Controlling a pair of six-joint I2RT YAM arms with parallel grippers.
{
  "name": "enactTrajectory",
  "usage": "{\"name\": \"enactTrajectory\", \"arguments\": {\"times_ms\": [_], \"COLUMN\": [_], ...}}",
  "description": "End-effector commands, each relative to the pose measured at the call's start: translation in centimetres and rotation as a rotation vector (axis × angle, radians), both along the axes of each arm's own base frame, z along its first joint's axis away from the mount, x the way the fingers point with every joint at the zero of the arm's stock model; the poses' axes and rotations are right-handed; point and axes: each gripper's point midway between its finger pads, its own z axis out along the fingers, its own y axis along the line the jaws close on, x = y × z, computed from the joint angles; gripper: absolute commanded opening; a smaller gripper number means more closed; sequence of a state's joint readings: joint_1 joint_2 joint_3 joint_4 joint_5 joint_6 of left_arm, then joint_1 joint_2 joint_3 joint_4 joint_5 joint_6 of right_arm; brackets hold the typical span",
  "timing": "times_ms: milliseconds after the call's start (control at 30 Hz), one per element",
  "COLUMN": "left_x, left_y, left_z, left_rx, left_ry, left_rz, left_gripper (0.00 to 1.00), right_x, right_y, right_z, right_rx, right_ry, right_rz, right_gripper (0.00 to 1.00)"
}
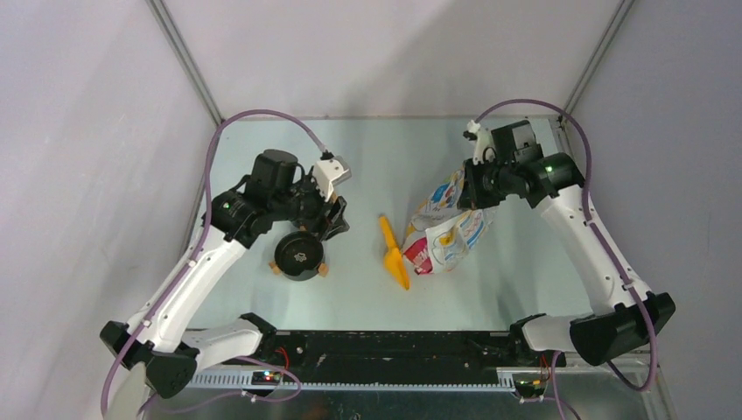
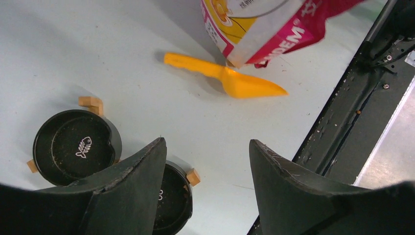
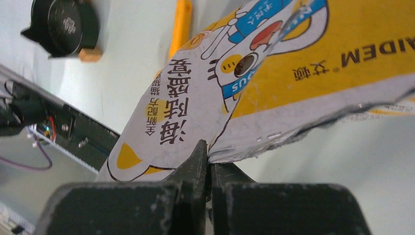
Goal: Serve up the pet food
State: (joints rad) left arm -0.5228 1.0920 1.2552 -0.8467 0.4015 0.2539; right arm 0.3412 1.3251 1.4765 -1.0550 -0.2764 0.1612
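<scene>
The pet food itself is hidden. The white, yellow and pink printed bag (image 1: 444, 234) (image 2: 264, 29) (image 3: 303, 68) stands tilted at the table's right middle. My right gripper (image 1: 469, 194) (image 3: 208, 147) is shut on the bag's torn top edge. An orange scoop (image 1: 394, 254) (image 2: 230, 78) (image 3: 181, 24) lies flat just left of the bag. A black bowl (image 1: 299, 255) (image 2: 73, 147) (image 3: 63, 22) with a fish mark sits at the left. A second black bowl (image 2: 173, 200) sits partly behind my left finger. My left gripper (image 1: 331, 219) (image 2: 205, 142) hangs open above them, holding nothing.
Small wooden feet (image 2: 91, 104) stick out around the bowls. A black rail (image 1: 394, 346) (image 2: 352, 112) runs along the table's near edge. Grey walls close in the back and both sides.
</scene>
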Motion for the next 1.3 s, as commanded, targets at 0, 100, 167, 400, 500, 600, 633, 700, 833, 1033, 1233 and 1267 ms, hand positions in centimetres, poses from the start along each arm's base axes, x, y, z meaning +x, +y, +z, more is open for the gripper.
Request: {"name": "enactTrajectory", "arguments": {"times_ms": [0,100,167,400,500,600,633,700,833,1033,1233,1267], "left_x": [0.8,1.0,1.0,1.4,2.0,3.0,3.4,3.8,5.1,4.6,3.1,2.8], "left_y": [-1.1,-1.8,-2.1,-4.3,-5.7,-7.9,-8.5,-10.0,-12.2,-14.5,-16.8,-17.0], "left_z": [1.3,1.3,1.1,-0.6,-1.3,-2.0,-1.6,-2.5,-5.4,-10.0,-11.3,-11.3], "left_rx": [-0.050,-0.076,-0.088,-0.137,-0.124,-0.090,-0.090,-0.061,-0.002,0.125,0.110,0.107], "left_ry": [-0.012,0.022,0.041,0.110,0.118,0.115,0.104,0.118,0.120,0.097,0.032,0.028], "left_rz": [-0.012,-0.014,-0.020,-0.055,-0.077,-0.110,-0.119,-0.142,-0.165,-0.287,-0.364,-0.375], "left_gripper": [0.69,0.69,0.69,0.67,0.66,0.65,0.64,0.64,0.63,0.61,0.61,0.61], "right_x": [-2.2,-2.1,-1.7,0.0,0.7,1.3,1.5,1.8,2.4,2.9,3.2,3.5], "right_y": [2.6,1.9,0.8,-3.1,-5.4,-8.2,-9.2,-11.5,-15.3,-14.7,-8.1,-7.4], "right_z": [6.2,4.7,4.3,5.9,7.0,6.3,4.9,2.0,-4.0,-11.7,-14.7,-14.5], "right_rx": [0.117,0.083,0.078,0.261,0.360,0.361,0.339,0.325,0.269,0.173,0.209,0.227], "right_ry": [-0.191,-0.188,-0.193,-0.139,-0.130,-0.136,-0.110,-0.057,0.021,0.122,0.161,0.158], "right_rz": [0.188,0.177,0.143,-0.075,-0.158,-0.263,-0.321,-0.454,-0.638,-0.590,-0.356,-0.336], "right_gripper": [0.00,0.00,0.00,0.64,0.71,0.71,0.69,0.65,0.45,0.30,0.32,0.31]}}
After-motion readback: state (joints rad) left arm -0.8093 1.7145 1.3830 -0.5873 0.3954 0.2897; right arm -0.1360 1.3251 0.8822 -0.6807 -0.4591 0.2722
